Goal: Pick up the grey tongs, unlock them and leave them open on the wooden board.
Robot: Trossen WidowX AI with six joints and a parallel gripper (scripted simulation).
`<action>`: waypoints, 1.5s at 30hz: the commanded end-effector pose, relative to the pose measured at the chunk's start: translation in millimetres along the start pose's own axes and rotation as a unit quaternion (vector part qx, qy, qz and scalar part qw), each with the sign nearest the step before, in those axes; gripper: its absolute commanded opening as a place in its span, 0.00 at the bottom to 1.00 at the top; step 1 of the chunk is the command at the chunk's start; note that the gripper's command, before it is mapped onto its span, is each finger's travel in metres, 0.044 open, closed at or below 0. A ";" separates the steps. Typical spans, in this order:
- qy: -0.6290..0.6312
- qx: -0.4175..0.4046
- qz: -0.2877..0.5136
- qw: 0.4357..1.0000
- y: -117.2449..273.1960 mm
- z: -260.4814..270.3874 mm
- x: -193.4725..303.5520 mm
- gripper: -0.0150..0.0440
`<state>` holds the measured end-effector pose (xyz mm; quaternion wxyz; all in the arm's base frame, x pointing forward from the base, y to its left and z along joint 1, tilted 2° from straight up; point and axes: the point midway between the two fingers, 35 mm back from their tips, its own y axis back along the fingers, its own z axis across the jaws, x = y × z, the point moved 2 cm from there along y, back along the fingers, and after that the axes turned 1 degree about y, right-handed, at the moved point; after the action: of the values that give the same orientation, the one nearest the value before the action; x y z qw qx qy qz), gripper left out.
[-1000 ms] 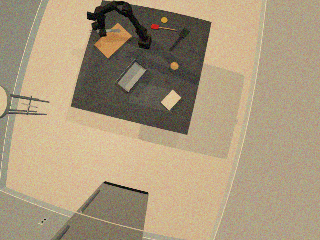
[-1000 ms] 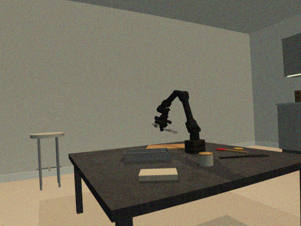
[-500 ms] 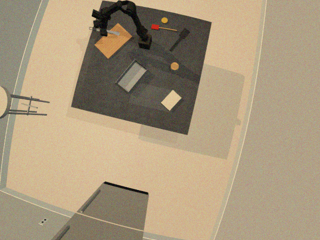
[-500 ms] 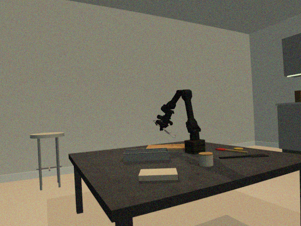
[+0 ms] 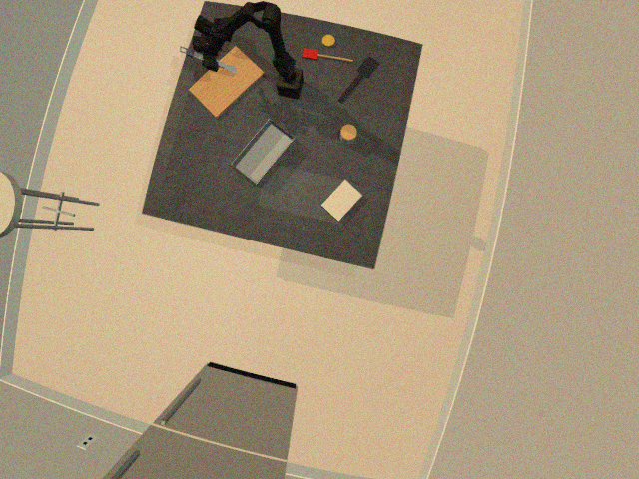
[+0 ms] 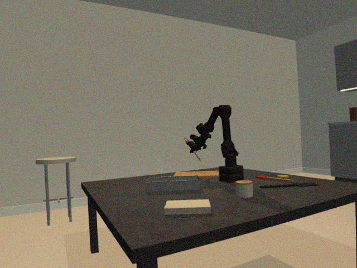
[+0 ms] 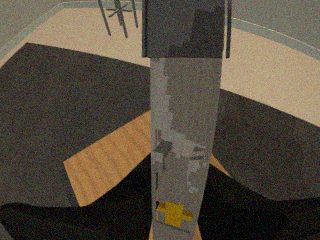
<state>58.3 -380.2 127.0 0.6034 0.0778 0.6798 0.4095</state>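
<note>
Stool (image 5: 31,211) at far left, seat cut off by the top-view edge. Next, end effector (image 6: 195,149) is clenched on the grey tongs (image 5: 222,65), held in the air above the wooden board (image 5: 227,82), not touching it. Its fingers are too dark and small to make out in top or exterior views; in wrist view the tongs (image 7: 182,160) fill the centre and hide only a strip of the board (image 7: 100,170) behind. Whether tong arms are parted or locked: can't tell. Long axis steeply tilted in exterior view, tips (image 6: 202,163) pointing down toward board and slightly right, hinge end up near the wrist. Yellow mark (image 7: 175,214) shows on the tongs low in the wrist view. Roasting tin (image 5: 262,152) mid-worktop (image 5: 196,180), nothing seen inside. Further right: pale block (image 5: 341,199), lidded jar (image 5: 347,132), contents hidden by lid, red spatula (image 5: 322,55), yellow disc (image 5: 328,40), dark spatula (image 5: 358,77).
</note>
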 end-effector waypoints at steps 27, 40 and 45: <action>0.040 -0.013 -0.199 0.979 46.8 16.3 17.3 0.00; 0.040 -0.013 -0.199 0.979 46.8 16.3 17.3 0.00; 0.040 -0.013 -0.199 0.979 46.8 16.3 17.3 0.00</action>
<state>49.4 -332.0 144.4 0.6447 -0.0794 0.7017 0.2927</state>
